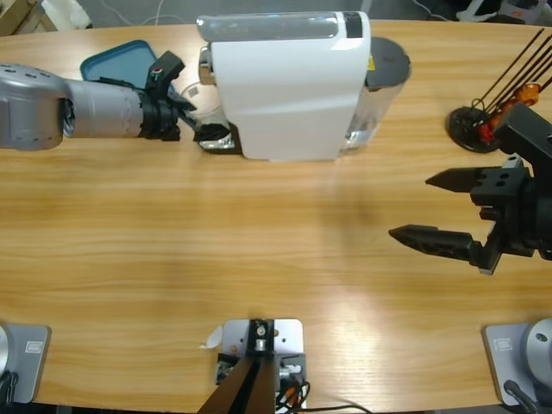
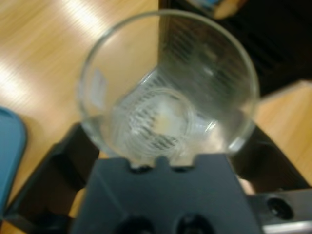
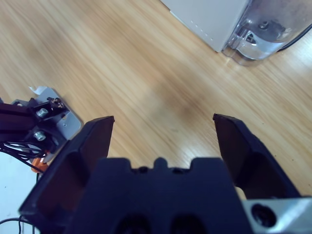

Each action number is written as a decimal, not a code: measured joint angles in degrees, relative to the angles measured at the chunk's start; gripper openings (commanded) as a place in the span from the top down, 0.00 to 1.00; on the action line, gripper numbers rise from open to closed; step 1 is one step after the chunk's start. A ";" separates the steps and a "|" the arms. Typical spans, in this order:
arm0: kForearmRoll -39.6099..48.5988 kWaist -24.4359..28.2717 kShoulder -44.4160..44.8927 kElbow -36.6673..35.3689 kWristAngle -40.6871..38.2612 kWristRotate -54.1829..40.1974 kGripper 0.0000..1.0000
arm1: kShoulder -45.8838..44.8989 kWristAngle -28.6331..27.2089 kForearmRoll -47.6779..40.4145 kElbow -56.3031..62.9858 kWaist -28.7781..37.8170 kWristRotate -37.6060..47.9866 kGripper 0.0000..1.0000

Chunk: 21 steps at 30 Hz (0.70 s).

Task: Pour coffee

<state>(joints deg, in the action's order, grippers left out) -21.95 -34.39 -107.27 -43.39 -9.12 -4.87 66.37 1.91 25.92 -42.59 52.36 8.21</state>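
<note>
A small clear glass tumbler (image 2: 168,83) fills the left wrist view, seen from its mouth down to its base. My left gripper (image 2: 168,139) is open around it, one black jaw on each side. A faint pale patch shows at the bottom; whether that is coffee I cannot tell. From above, the left gripper (image 1: 191,121) is open around the tumbler (image 1: 191,99) at the front of the white coffee machine (image 1: 285,82), over its dark drip grille (image 2: 204,53). My right gripper (image 1: 410,207) hovers open over bare table at the right, nothing between its jaws.
A blue tray (image 1: 121,59) lies behind the left forearm. The machine's clear water tank (image 3: 261,31) sits at its right end. A black wire capsule rack (image 1: 479,121) with orange capsules stands at the far right. The wooden table (image 1: 259,250) stretches between the arms.
</note>
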 measured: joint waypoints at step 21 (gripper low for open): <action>38.01 5.99 38.28 0.28 3.45 0.80 0.06 | 0.01 -0.86 -1.13 0.33 -0.72 -0.14 0.24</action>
<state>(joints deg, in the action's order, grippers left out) 16.07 -28.40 -69.00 -43.12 -5.67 -4.07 66.39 1.05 24.79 -42.26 51.64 8.08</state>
